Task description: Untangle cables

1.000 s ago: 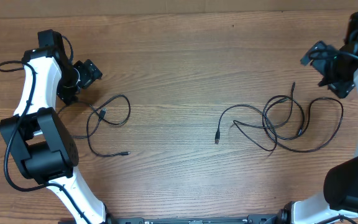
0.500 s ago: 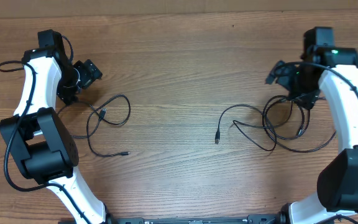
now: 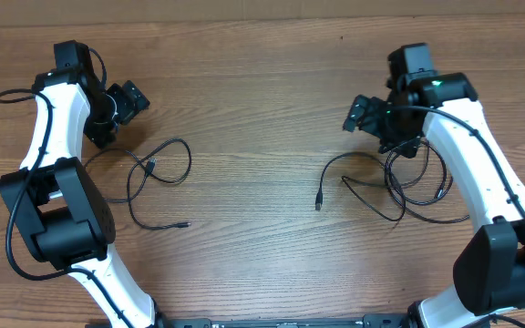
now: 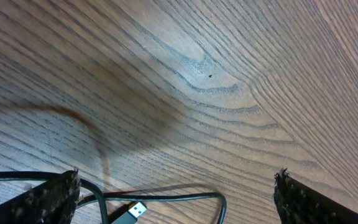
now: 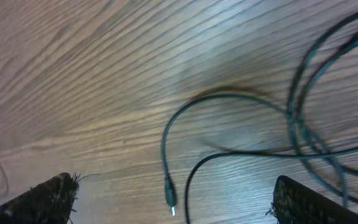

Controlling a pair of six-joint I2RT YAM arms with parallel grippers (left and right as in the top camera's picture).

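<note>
A thin black cable (image 3: 158, 173) lies in loose loops on the left of the wooden table; its bluish USB tip (image 4: 135, 210) shows in the left wrist view. A tangle of black cables (image 3: 408, 187) lies on the right, with one plug end (image 3: 318, 202) reaching toward the middle; that plug (image 5: 169, 199) also shows in the right wrist view. My left gripper (image 3: 128, 102) is open and empty, above and left of the left cable. My right gripper (image 3: 363, 114) is open and empty, hovering above the upper left of the tangle.
The wooden table (image 3: 253, 109) fills the view. The thicker black wires fixed to the left arm (image 3: 12, 95) hang near the left edge. The arm bases stand at the bottom left (image 3: 57, 219) and bottom right (image 3: 499, 264).
My right arm has swung from the far right edge leftward over the tangle of cables. The left arm and both cable groups have not moved.
</note>
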